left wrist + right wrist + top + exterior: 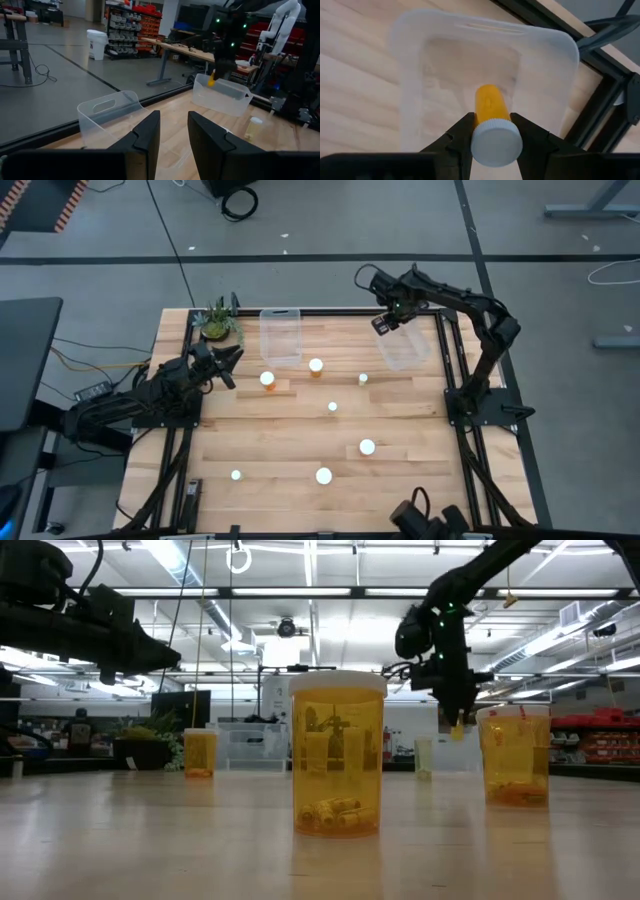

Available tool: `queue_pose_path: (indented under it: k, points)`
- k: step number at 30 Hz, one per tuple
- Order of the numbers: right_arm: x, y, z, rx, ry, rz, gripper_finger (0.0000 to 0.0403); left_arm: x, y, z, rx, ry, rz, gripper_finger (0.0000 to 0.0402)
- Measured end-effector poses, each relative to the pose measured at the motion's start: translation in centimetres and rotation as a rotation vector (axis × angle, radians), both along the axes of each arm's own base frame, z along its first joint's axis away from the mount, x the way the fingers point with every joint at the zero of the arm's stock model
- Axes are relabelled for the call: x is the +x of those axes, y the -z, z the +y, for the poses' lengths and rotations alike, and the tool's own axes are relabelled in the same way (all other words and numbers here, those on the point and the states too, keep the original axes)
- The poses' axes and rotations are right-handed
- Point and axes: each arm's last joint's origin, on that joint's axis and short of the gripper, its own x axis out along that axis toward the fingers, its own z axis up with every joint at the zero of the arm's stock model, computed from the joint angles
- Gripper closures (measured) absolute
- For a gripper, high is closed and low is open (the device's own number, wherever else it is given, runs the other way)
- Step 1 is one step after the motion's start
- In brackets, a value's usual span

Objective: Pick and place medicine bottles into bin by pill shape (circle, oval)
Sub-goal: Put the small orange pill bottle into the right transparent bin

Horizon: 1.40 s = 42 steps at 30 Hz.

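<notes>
two fingers of the right end effector (492, 131) clamp a medicine bottle (492, 120) by its white cap end, its orange body pointing down into the clear right bin (410, 90) at the tabletop's (280, 440) far edge. the left end effector (172, 131) hangs released, nothing between its fingers, near the left bin (281, 335). seven more bottles (367, 447) stand scattered across the tabletop, apart from both bins.

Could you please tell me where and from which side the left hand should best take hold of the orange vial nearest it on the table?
Grip the small translucent-orange vial with the round white cap across its cylindrical body just under the cap, coming straight down from above. It stands upright and apart from the other bottles, so open fingers can straddle it. The left hand is open beside it.
</notes>
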Motion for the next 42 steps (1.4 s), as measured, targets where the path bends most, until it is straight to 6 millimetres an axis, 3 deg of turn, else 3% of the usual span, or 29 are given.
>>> queue_pose_path:
  k: [15,42]
  points:
    - [-1.2,4.1,0.2,0.017,-0.001,0.000,0.0276,0.0,0.0,0.0,0.000,0.001,-0.001,0.0294]
    - [-1.2,4.3,0.3,0.030,-0.012,-0.001,0.0248,0.0,0.0,0.0,0.000,0.000,0.000,0.0294]
